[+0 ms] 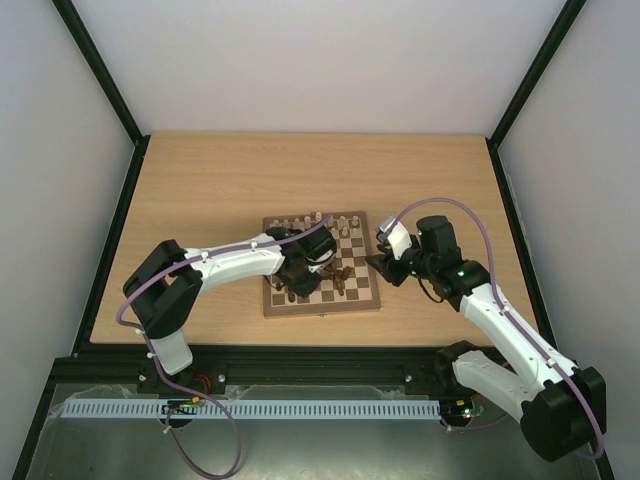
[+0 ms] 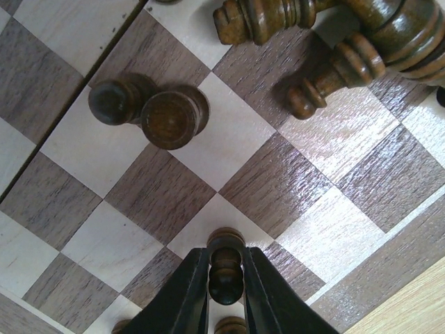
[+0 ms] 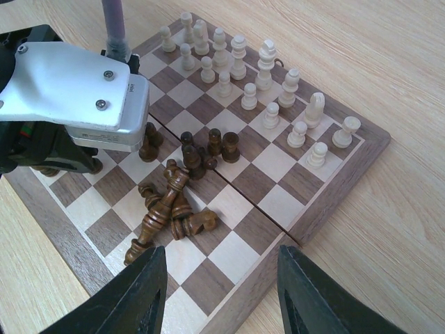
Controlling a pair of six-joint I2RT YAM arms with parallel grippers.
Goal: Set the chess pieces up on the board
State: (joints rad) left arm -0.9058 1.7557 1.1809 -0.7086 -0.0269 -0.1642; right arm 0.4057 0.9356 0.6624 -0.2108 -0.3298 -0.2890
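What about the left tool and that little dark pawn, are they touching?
Touching. The left wrist view shows the left tool with its fingers pressed against both sides of the dark pawn.

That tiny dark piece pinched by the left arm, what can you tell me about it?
It is a small dark brown turned wooden chess piece, glossy, with a round knob and a ringed collar, probably a pawn. The left tool is shut on it, a black finger pressing each side. It seems upright over a cream square near the edge of the brown and cream checkered wooden board; whether its base rests there is hidden.
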